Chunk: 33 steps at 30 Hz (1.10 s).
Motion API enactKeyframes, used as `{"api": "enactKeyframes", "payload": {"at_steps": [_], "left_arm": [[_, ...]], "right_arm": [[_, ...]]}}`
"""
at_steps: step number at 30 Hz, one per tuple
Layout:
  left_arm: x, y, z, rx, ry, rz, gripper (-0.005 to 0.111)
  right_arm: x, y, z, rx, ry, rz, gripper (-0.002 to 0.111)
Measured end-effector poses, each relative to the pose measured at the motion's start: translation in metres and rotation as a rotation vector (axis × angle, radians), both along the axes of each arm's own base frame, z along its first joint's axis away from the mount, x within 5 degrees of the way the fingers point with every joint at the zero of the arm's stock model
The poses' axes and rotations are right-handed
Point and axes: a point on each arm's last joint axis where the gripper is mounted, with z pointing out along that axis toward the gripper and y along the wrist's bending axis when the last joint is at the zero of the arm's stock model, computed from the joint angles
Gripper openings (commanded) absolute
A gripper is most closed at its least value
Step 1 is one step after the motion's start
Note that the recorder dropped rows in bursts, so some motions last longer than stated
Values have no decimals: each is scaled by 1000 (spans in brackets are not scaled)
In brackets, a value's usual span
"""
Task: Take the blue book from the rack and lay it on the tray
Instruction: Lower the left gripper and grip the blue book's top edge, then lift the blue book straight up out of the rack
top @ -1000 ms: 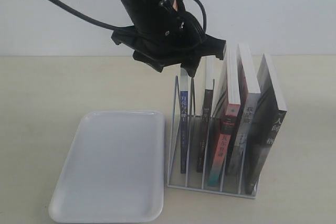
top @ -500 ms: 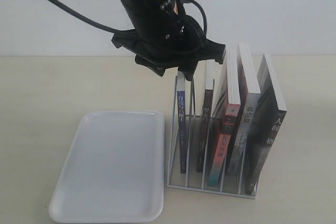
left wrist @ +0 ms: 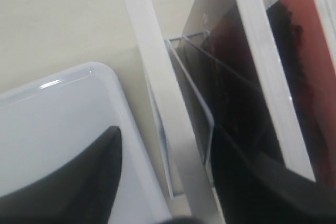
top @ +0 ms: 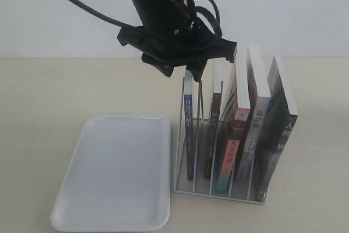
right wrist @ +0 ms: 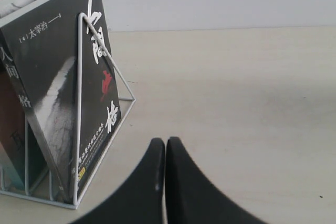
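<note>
Between the left fingers (left wrist: 79, 182), top of the blue book (left wrist: 163, 103)

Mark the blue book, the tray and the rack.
blue book (top: 189, 129): exterior view, spine.
tray (top: 117, 173): exterior view, bare floor.
rack (top: 240, 199): exterior view, front base wire.

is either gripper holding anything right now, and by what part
Nothing is held yet. The left gripper stands open astride the top edge of the blue book in the rack; the right gripper is shut on nothing.
</note>
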Motion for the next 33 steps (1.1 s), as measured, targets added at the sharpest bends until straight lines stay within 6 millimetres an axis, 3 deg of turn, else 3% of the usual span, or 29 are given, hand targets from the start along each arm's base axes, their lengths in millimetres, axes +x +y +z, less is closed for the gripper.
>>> {"api": "enactKeyframes", "payload": {"at_steps": [7,13,21,33], "left_arm": [[-2,-1,-1,-6,25,0,33],[-2,-3,-5,-11,44,2,5],[-2,-3,-2,-11,46,4,4],[-3,-1,32,-25,43,20,4]], "right_arm": [[0,0,0,0,0,0,0],[0,0,0,0,0,0,0],[0,0,0,0,0,0,0],[0,0,0,0,0,0,0]]}}
